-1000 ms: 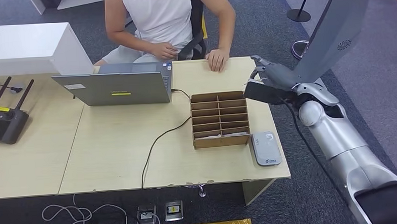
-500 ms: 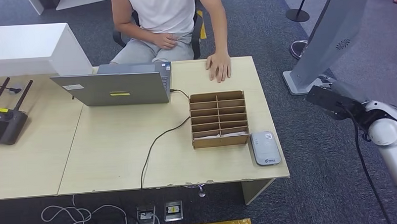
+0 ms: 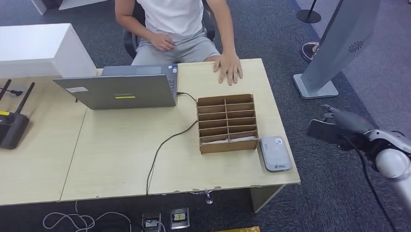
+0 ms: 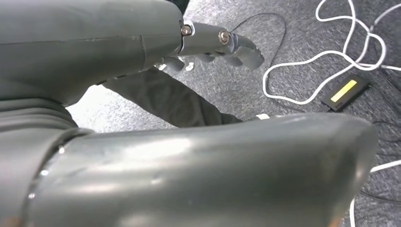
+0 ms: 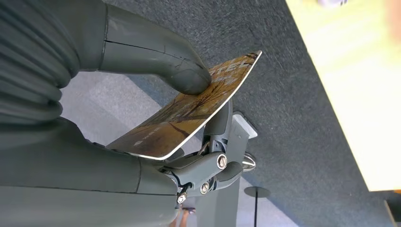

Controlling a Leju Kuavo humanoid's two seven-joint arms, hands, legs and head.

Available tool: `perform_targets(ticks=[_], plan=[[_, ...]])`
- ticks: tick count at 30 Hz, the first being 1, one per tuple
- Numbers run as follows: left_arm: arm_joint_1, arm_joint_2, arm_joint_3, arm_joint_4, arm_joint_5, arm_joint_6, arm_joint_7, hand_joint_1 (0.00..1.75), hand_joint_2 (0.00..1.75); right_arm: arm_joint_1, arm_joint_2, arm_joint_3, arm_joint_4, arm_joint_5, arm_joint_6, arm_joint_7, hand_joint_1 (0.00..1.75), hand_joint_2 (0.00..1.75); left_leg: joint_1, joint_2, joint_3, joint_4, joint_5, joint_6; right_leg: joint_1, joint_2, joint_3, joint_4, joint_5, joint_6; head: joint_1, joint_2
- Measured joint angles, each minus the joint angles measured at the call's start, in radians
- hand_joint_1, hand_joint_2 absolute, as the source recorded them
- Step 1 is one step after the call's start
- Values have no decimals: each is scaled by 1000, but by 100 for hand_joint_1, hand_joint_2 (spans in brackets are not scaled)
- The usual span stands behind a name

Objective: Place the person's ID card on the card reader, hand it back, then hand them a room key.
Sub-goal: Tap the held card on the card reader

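My right hand (image 3: 344,123) hangs off the table's right side, level with the card reader (image 3: 275,152), a small grey-white device at the table's front right corner. In the right wrist view the thumb (image 5: 156,56) presses an orange-brown printed card (image 5: 189,118) against the fingers beneath it. The person sits behind the table with one hand (image 3: 228,68) flat on its far edge. My left hand (image 4: 213,42) hangs over the floor, holding nothing, its fingers loosely bent.
A cardboard divider box (image 3: 227,124) stands left of the reader. A grey laptop (image 3: 121,88) with a black cable sits mid-table, and a black router (image 3: 2,125) at the left. A grey stand (image 3: 336,42) rises right of the table. Cables lie on the floor (image 4: 331,56).
My right arm has drawn back from the far right table edge near the person's hand, swinging right and towards me, off the table. The person's hand has shifted slightly on the tabletop.
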Motion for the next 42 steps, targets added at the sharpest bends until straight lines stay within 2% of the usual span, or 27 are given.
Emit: perform_targets(ticks=[6,17,29,42], plan=[[-7,-1,0,0,-12,4,0,0,0,-1,58,38,6,67,-37,-39,175,175,0,0,0,0,0,0,0,0,0,0,0,0,0,0],[-10,2,0,0,-23,6,0,0,0,-12,149,109,44,89,-73,-69,175,175,1,-1,0,0,1,-1,1,0,0,0,0,-1,0,0],[-10,4,0,0,-23,1,1,0,0,-10,181,146,129,99,-115,-85,175,175,1,-1,0,0,1,-1,1,0,0,0,0,-1,0,0],[-9,8,0,0,-22,-9,18,0,0,19,185,167,203,89,-140,-89,175,175,1,0,0,0,1,-1,1,0,0,0,-1,-1,0,0]])
